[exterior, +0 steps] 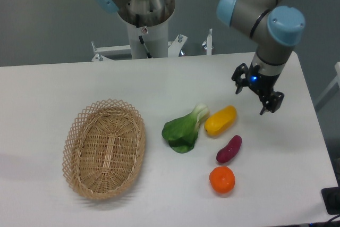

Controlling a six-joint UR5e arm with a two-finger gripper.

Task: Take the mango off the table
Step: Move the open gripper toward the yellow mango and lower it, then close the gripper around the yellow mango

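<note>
Glossy yellow-orange, one oblong mango [220,120] is laid on the white table [64,83], long axis running lower-left to upper-right. Just left: one leafy green [184,127]. Below: one purple tuber [229,149], one round orange [222,179]. Far left: one woven wicker basket [104,148]. Gripper [255,97] is held up-right of the mango, fingers spread, empty.

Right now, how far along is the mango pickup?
Early. Done: nothing is grasped. The mango lies on the table beside the leafy green. In hand: the gripper hangs to the mango's right, jaws open and empty. Left: align over the mango, descend, close, lift.
</note>
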